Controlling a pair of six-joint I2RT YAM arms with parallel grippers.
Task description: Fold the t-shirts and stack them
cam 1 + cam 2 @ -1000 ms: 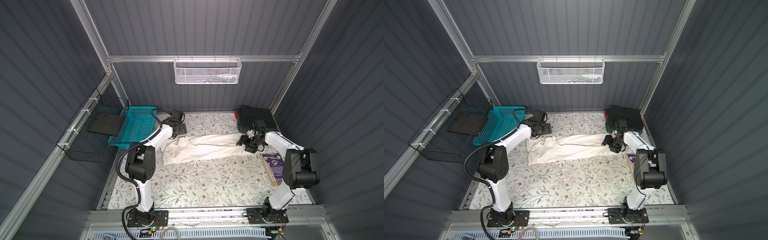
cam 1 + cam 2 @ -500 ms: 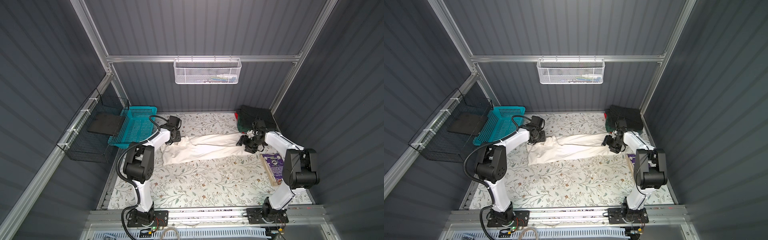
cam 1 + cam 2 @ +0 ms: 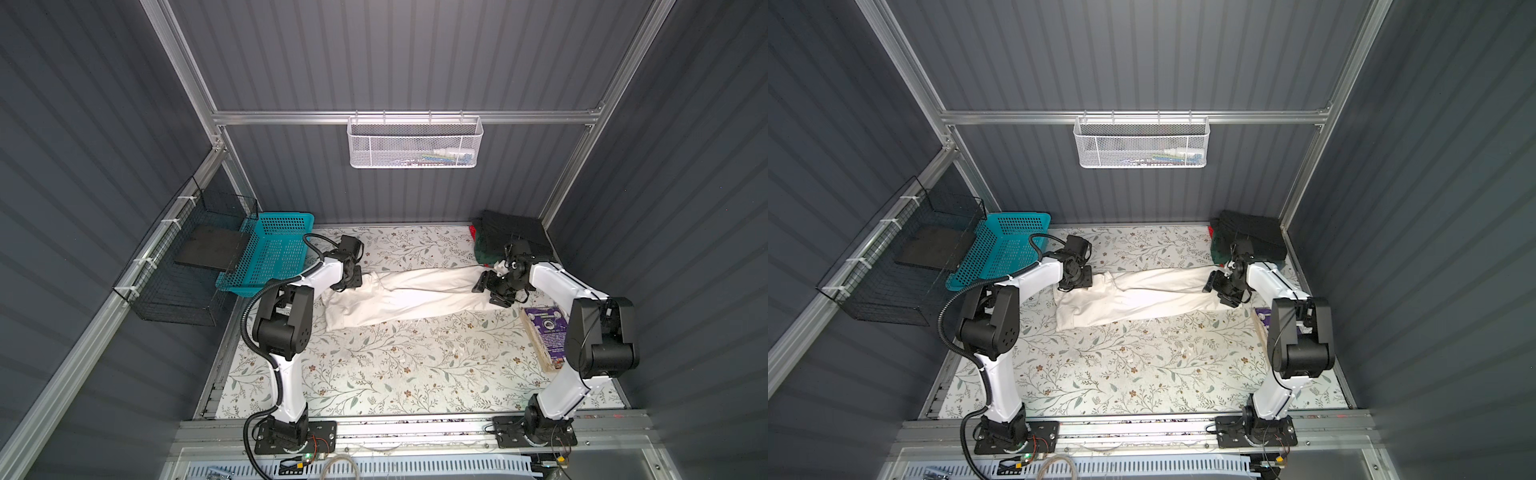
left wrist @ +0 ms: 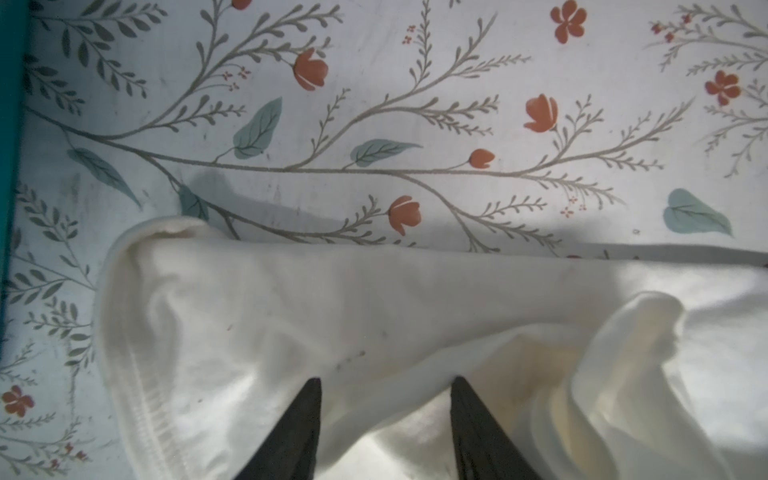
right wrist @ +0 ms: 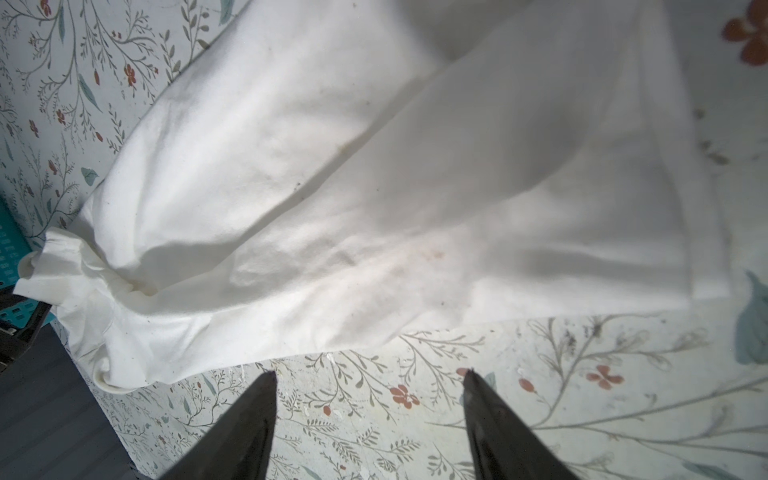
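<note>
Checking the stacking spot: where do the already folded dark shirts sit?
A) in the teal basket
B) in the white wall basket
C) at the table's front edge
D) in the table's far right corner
D: the folded dark shirts lie piled in the far right corner of the table.

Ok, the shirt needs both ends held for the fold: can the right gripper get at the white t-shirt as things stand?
Probably yes. The right gripper is open just short of the white t-shirt, with only bare floral table covering between them; nothing blocks it.
</note>
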